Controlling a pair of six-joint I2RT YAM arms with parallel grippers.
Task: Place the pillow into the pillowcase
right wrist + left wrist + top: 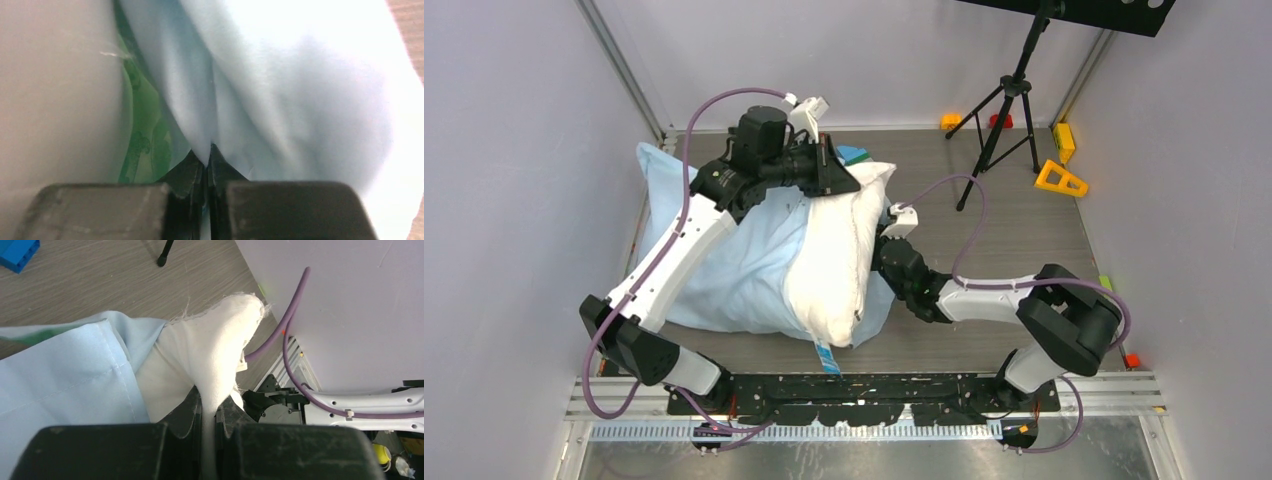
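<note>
The white pillow lies mid-table, its left part inside the light-blue pillowcase and its right end sticking out, blue tag at the near corner. My left gripper is shut on the pillow's far corner; in the left wrist view the white cloth is pinched between the fingers, with the pillowcase hem to the left. My right gripper is at the pillow's right side, shut on a fold of the pillowcase; its mint-green face shows beside the pillow.
A black tripod stands at the back right. Yellow and orange blocks lie near the right wall, and a blue-green block sits behind the pillow. Walls close in on the left, back and right.
</note>
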